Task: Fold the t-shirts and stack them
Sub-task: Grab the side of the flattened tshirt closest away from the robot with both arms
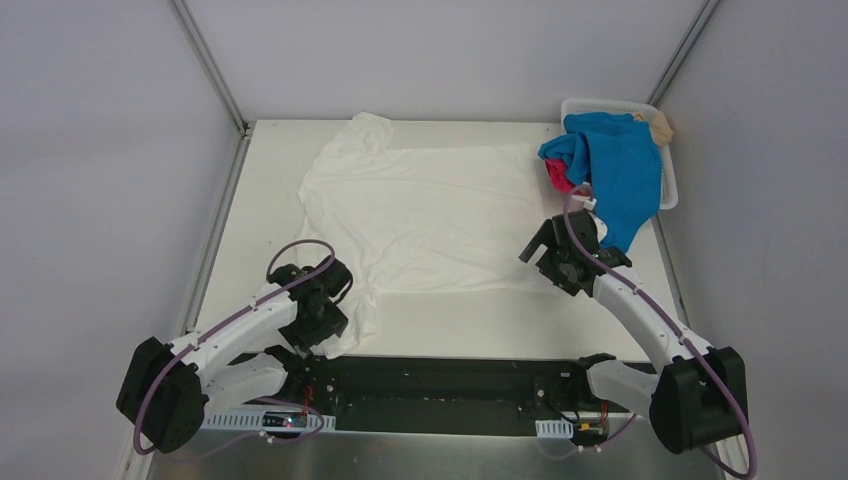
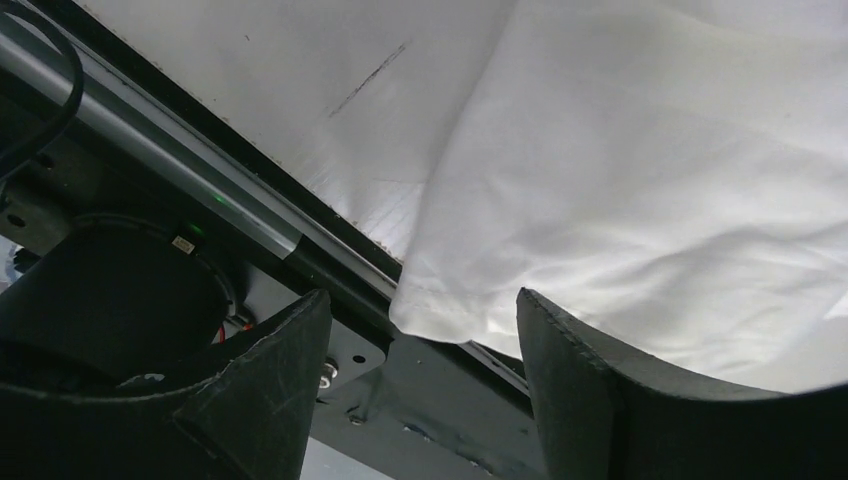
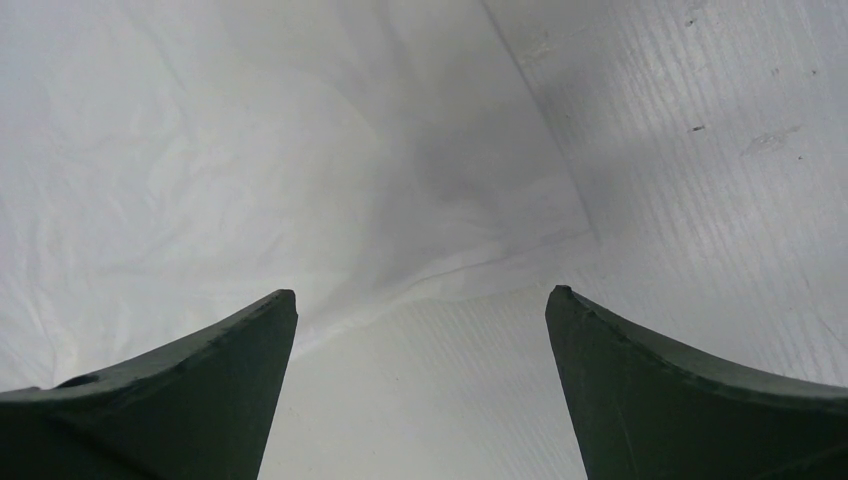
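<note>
Black-fingered, the left gripper [image 2: 422, 300] sits at lower left of the top view. Its jaws stand apart with the near sleeve end of the white t-shirt [image 1: 430, 210] between them, not yet pinched. Right of centre, the right gripper [image 3: 422, 292] hangs wide open over the shirt's near-right corner. That shirt lies spread across the table [image 1: 470, 325]. Upper right, a white basket [image 1: 600, 103] holds the blue t-shirt [image 1: 625, 165], draped over its rim, plus a magenta t-shirt [image 1: 556, 175] and a tan t-shirt [image 1: 660, 125].

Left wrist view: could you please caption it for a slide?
Open jaws flank a corner of the white shirt at the table edge.
</note>
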You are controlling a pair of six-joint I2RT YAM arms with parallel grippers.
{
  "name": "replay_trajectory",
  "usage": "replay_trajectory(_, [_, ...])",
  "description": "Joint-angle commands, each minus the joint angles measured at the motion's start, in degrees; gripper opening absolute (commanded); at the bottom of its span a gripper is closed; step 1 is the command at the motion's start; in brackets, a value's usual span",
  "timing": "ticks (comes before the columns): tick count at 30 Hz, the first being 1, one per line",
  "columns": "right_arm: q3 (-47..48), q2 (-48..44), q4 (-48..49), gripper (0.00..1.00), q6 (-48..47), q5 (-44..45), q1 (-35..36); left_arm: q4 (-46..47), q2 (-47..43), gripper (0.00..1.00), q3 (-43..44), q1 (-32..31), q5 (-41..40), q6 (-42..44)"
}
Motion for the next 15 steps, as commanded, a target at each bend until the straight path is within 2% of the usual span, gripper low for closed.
replay_trajectory(1, [1.64, -0.23, -1.54, 0.99, -1.07, 2.6, 0.29, 2.91, 1.33, 0.65, -3.06, -0.54, 1.4, -3.49])
replay_trajectory(4, [1.48, -0.4, -1.54, 0.99, -0.79, 3.41, 0.36, 4.66, 2.97, 0.58, -3.68, -0.55, 2.45, -3.37])
replay_trajectory(6, [1.34, -0.45, -1.59, 0.99, -0.11, 3.83, 0.29, 7.09, 3.4, 0.49, -4.99, -0.54, 3.22, -3.57])
replay_trajectory(8, [1.08, -0.88, -1.72, 0.99, 0.71, 5.28, 0.2, 11.38, 3.53, 0.32, -6.97, -0.54, 4.92, -3.48])
replay_trajectory(9, [1.06, -1.22, -2.06, 0.99, 1.41, 5.92, 0.06, 13.43, 3.51, 0.19, -7.79, -0.6, 5.74, -2.93])
replay_trajectory(10, [1.09, -1.68, -2.57, 0.99, 2.11, 6.64, -0.03, 14.21, 3.49, 0.02, -8.0, -0.56, 5.61, -2.7])
replay_trajectory(15, [1.42, -4.21, -7.86, 0.99, 4.67, 9.6, -2.04, 13.83, -0.76, 0.0, -6.07, -0.56, 2.45, -1.03])
